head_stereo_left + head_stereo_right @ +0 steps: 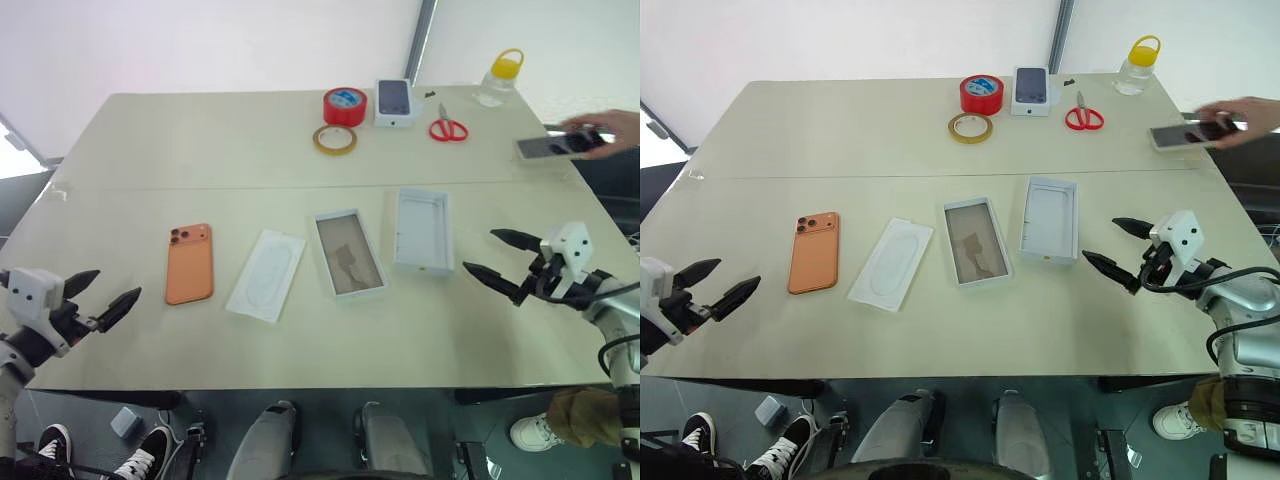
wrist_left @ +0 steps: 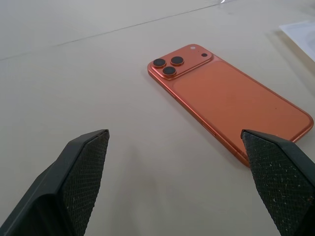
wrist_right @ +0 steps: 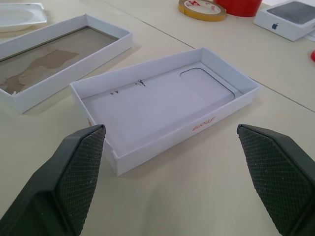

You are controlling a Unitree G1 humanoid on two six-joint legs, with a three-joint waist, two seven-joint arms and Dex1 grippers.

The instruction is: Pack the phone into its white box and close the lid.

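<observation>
Fingers spread wide on both sides: left end effector (image 1: 100,297) hovers empty over the near left edge of the table (image 1: 200,150), with bare tabletop between it and the phone (image 1: 189,263), which lies camera-side up. Right end effector (image 1: 500,258), equally wide and empty, hangs near the lid (image 1: 422,230). Between lie a flat white card (image 1: 266,275) and the white box (image 1: 349,253), all apart. Tape rolls (image 1: 340,120), scissors (image 1: 448,128) and a person's hand (image 1: 610,130) sit at the far edge.
</observation>
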